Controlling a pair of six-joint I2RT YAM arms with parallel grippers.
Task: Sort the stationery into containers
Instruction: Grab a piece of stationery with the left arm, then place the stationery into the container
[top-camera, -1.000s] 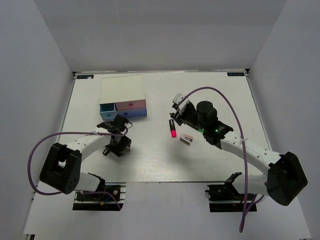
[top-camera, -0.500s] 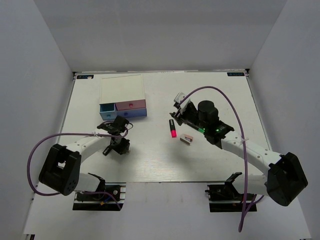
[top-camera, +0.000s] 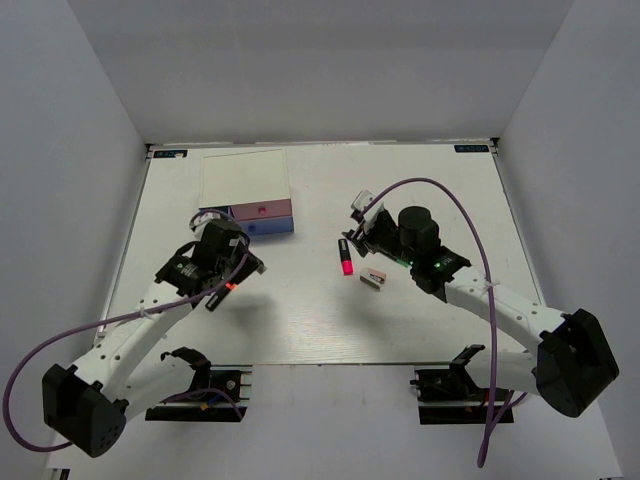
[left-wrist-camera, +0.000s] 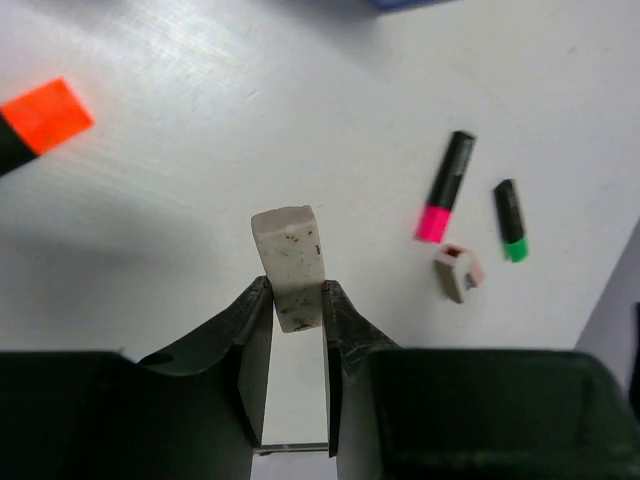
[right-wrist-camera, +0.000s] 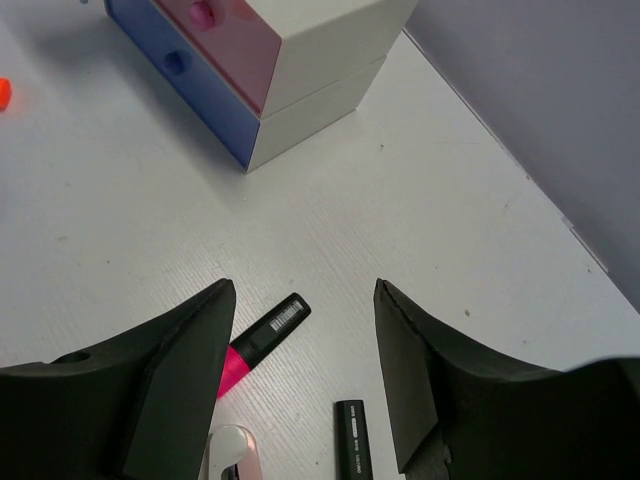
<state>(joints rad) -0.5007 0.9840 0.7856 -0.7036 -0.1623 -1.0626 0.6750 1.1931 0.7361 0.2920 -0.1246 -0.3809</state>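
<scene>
My left gripper (top-camera: 240, 262) is shut on the grey-white eraser (left-wrist-camera: 290, 255) and holds it above the table, in front of the drawer box (top-camera: 243, 176). The orange highlighter (top-camera: 224, 292) lies just below it and shows in the left wrist view (left-wrist-camera: 45, 115). My right gripper (top-camera: 360, 222) is open and empty (right-wrist-camera: 303, 290) above the pink highlighter (top-camera: 345, 256) (right-wrist-camera: 262, 335). The pink-white eraser (top-camera: 374, 277) (left-wrist-camera: 458, 272) and the green highlighter (left-wrist-camera: 510, 220) lie beside it. The tan eraser is out of view.
The box shows a pink drawer (top-camera: 262, 209), a purple drawer (top-camera: 268, 227) and a light blue drawer (top-camera: 208, 214) partly hidden by my left arm. Grey walls enclose the table on three sides.
My left arm has risen off the table with the grey-white eraser and swung towards the box. My right gripper has barely moved and stayed open.
</scene>
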